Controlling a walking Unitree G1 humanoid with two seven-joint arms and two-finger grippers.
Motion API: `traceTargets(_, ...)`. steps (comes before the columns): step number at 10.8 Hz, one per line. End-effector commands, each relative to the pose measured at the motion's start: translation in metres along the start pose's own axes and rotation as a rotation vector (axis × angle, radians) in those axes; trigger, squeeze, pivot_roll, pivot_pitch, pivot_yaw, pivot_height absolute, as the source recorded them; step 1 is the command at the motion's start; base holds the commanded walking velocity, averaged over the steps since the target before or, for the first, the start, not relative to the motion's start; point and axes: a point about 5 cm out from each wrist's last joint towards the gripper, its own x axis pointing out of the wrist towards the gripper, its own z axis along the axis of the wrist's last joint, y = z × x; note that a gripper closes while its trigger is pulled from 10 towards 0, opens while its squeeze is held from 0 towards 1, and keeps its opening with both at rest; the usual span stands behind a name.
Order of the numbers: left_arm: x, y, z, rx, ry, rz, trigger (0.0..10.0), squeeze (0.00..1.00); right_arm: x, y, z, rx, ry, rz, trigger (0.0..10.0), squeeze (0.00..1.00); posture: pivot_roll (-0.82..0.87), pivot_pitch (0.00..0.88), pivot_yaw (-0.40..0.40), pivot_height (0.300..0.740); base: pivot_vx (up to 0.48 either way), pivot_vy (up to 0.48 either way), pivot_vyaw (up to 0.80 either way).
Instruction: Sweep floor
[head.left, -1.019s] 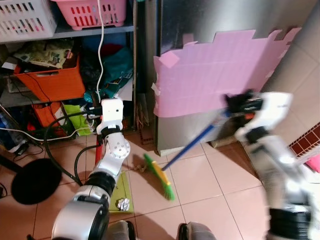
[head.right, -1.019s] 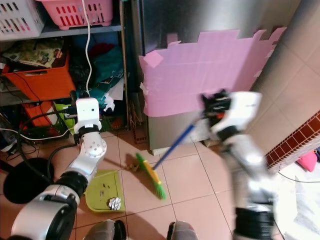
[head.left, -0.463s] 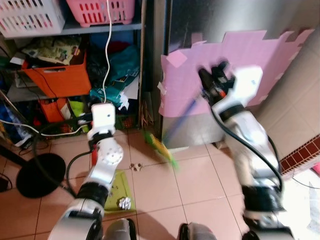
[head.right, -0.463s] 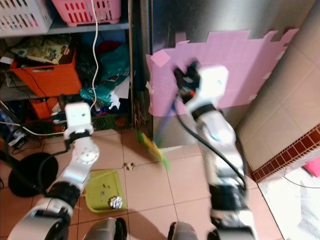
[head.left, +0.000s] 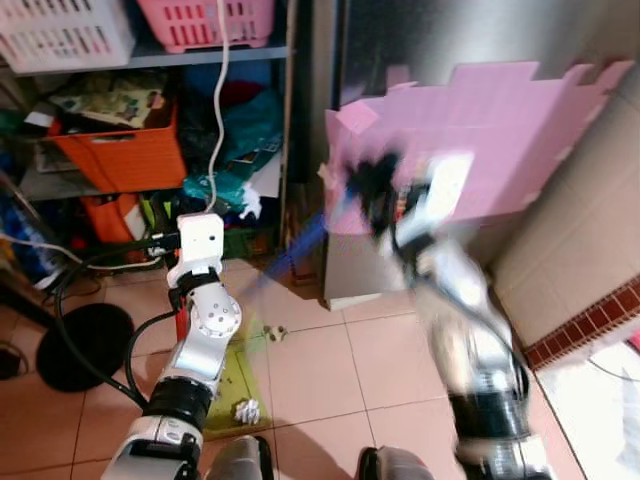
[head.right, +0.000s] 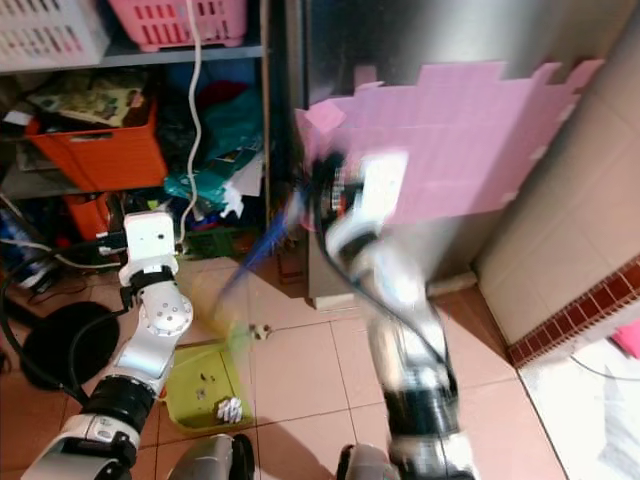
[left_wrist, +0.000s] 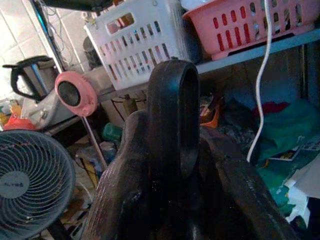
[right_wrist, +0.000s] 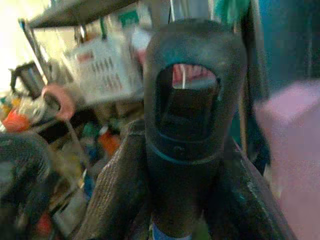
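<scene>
left eye view has the right gripper (head.left: 372, 190), jaws clamped on the blue broom (head.left: 290, 255) handle, mid-sweep toward the green dustpan (head.right: 205, 385); next, push the crumbs (head.left: 277, 333) in; left gripper (left_wrist: 172, 130) jaws clamped on a dark handle loop.

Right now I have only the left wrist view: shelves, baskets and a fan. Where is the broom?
Observer: The right pincer grips its blue handle in front of the pink sheet. The handle slants down towards the robot's left, and all of it is motion-blurred.
Operator: Is there a dustpan to sweep into?
Observer: Yes, a green dustpan lies on the floor tiles beside the left arm, with a crumpled silvery ball in it.
</scene>
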Motion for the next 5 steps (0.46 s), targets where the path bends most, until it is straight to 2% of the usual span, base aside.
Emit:
traceTargets(1,0.0022,0.0018,0.0022,0.023,-0.024,-0.015,10.0,0.0,-0.0015,-0.001,0.0128,-0.011,-0.034,0.015,10.0,0.0,-0.12,0.089,0.019,0.74,0.0,0.0,0.0)
traceTargets(5,0.0008,-0.0044,0.0055,0.007,-0.026,-0.043,10.0,0.0,-0.0045,-0.0084,0.0153,0.007,-0.019,-0.006,10.0,0.0,-0.12,0.08,0.021,0.74,0.0,0.0,0.0)
